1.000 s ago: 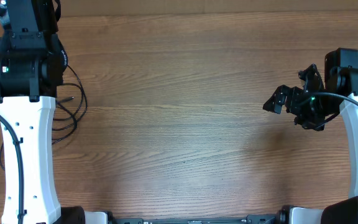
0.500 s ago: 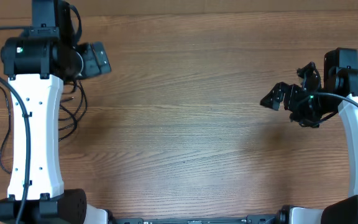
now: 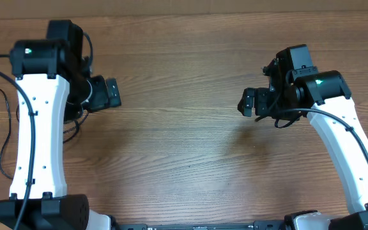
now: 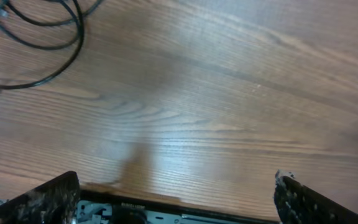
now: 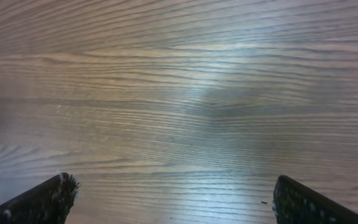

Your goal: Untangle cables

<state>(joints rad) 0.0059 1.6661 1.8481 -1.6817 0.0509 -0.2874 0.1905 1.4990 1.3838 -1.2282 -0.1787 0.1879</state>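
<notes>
Where thin black cables [image 4: 79,37] curl in loops, the wood-grain table [image 5: 179,93] lies smooth.

Readable text, labels, brands, numbers, signs: none legible in any of the three views.
</notes>
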